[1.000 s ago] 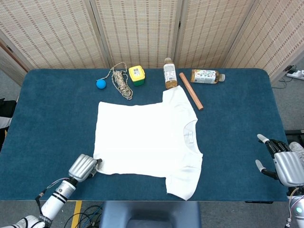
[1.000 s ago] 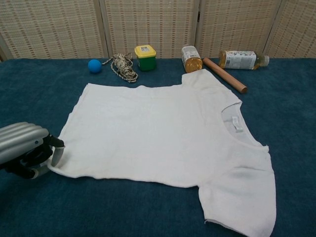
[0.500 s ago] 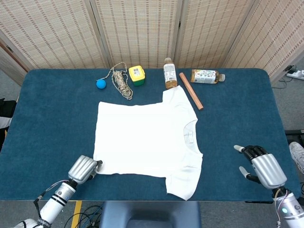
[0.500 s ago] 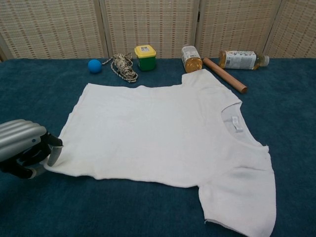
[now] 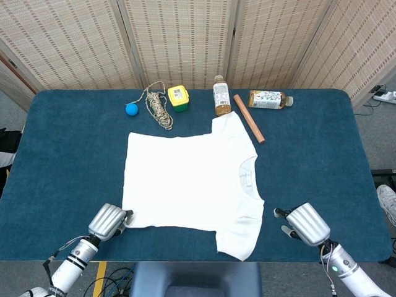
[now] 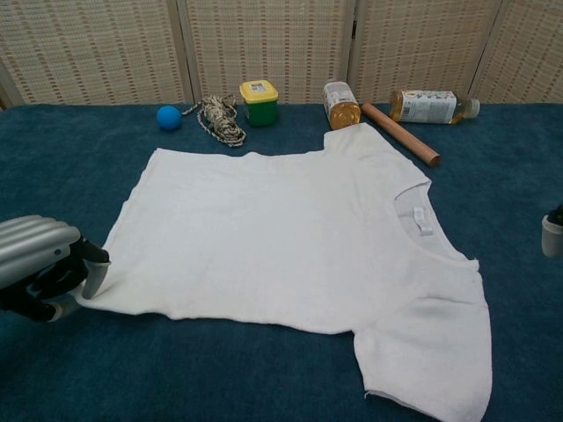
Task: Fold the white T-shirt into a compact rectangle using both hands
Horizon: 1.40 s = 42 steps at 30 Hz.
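The white T-shirt [image 5: 189,182] [image 6: 290,251] lies flat on the blue table, collar to the right and hem to the left. My left hand [image 5: 108,221] [image 6: 40,271] sits at the near hem corner, fingers curled, thumb pressed on the cloth edge as in a pinch. My right hand [image 5: 307,224] hovers low over the table just right of the near sleeve [image 5: 238,238], not touching it, fingers pointing toward the shirt and holding nothing. In the chest view only one of its fingertips [image 6: 552,234] shows at the right edge.
Along the far edge lie a blue ball [image 5: 131,109], a coil of rope [image 5: 159,106], a yellow-lidded green tub [image 5: 178,98], a bottle [image 5: 221,96] touching the far sleeve, a wooden stick [image 5: 248,118] and a second bottle [image 5: 269,99] on its side.
My right hand has travelled left along the near edge, from the table's right side to just beside the near sleeve. The left hand has edged slightly left at the hem corner.
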Available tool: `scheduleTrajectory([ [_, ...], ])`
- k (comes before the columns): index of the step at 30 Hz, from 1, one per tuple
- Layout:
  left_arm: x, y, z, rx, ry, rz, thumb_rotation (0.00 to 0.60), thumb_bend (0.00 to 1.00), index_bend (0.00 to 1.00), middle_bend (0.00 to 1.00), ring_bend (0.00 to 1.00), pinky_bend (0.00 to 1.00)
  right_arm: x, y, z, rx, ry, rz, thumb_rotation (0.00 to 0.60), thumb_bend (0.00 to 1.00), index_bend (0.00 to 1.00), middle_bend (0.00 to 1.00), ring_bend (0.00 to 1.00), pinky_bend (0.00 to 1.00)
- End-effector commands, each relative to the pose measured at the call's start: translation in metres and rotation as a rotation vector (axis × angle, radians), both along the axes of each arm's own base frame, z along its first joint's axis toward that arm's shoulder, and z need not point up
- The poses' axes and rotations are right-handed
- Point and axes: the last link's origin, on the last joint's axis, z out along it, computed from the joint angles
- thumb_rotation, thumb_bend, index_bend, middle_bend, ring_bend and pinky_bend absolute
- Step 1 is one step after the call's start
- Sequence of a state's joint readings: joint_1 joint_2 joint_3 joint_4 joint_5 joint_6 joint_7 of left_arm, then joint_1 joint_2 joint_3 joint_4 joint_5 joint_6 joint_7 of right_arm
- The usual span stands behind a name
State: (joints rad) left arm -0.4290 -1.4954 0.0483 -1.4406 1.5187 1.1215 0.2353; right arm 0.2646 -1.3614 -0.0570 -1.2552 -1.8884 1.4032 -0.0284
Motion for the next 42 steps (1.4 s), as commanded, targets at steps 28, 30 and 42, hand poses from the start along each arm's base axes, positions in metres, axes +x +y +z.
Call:
scheduleTrajectory([
  [28,-0.006,-0.002,0.000,0.003,0.001,0.043,0.600,0.43,0.63,0.89,0.81,0.98,0.009,-0.019,-0.074,0.149,0.040,0.006,0.600,0.16,0.53,0.92,0.97,1.00],
  [30,-0.007,-0.002,0.000,0.002,0.004,0.045,0.600,0.43,0.63,0.89,0.81,0.98,0.011,-0.020,-0.076,0.151,0.038,0.008,0.600,0.17,0.53,0.92,0.97,1.00],
  [42,-0.009,-0.002,0.000,0.000,0.003,0.057,0.600,0.43,0.62,0.89,0.81,0.98,0.017,-0.026,-0.086,0.167,0.048,0.021,0.600,0.18,0.53,0.92,0.97,1.00],
])
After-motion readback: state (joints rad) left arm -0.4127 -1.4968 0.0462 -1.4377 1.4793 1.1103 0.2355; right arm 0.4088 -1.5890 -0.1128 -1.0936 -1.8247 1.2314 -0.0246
